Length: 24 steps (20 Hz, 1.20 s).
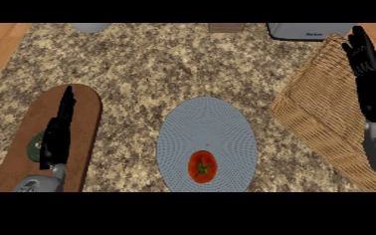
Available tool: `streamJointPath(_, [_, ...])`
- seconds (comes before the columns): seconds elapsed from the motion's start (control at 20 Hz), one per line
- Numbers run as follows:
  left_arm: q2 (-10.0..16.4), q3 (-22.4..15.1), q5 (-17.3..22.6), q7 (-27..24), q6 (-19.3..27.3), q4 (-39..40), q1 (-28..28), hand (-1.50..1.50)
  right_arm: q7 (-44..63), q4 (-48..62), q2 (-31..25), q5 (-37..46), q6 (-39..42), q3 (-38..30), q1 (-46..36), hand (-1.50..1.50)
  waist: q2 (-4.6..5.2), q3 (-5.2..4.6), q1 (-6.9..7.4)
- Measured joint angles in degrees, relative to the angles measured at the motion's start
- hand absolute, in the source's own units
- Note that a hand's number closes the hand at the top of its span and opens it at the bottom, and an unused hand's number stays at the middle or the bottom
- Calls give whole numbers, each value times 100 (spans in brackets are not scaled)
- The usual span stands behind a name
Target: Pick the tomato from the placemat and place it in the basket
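Starting at the surface's left edge, a brown oval wooden board (86, 122) lies lengthwise along it. My left robot hand (57, 129) rests on top of the board, fingers straight and side by side, pointing to the far edge and gripping nothing. A small dull-green round thing (33, 147) peeks out from under that hand; I cannot tell what it is. I judge this hand is lying there simply to be out of the way. At the far edge, a little further right, a rounded grey object (90, 27) is mostly cut off.

Around the middle of the near edge lies a pale blue-grey oval placemat (208, 122). The round red tomato with a green stalk star (202, 167) sits on the placemat's near end, untouched and well apart from both hands, so the pick has not begun. A small brown block (226, 27) sits at the far edge beyond the mat.

Against the right edge is a tan woven wicker basket (316, 109), set cornerwise. One corner points at the placemat, near it but not touching, which keeps the carry short. My right robot hand (361, 55) shows over the basket's far corner, fingers up, relaxed and apart, holding nothing. Since it is on the basket's side, I judge it the better hand for the grasp. It would have to come across to the mat's near end and lower over the tomato. A light grey appliance (308, 31) stands at the far right corner.
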Motion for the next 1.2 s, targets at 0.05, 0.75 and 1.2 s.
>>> streamJointPath(0.05, [14, 22, 61, 16, -93, -1, 6, 0, -67, 9, 76, 15, -4, 40, -38, 150, -24, 46, 19])
streamJointPath(0.75, [235, 128, 959, 1178, -1256, -176, -622, 0, -1552, -1289, 1555, 2456, -322, 3167, -248, -150, -155, 195, 130])
streamJointPath(1.2, [514, 431, 1233, 1488, -1551, -169, -696, 0, 1477, -1490, 2692, 4942, -878, 4868, -204, -150, -233, 184, -54])
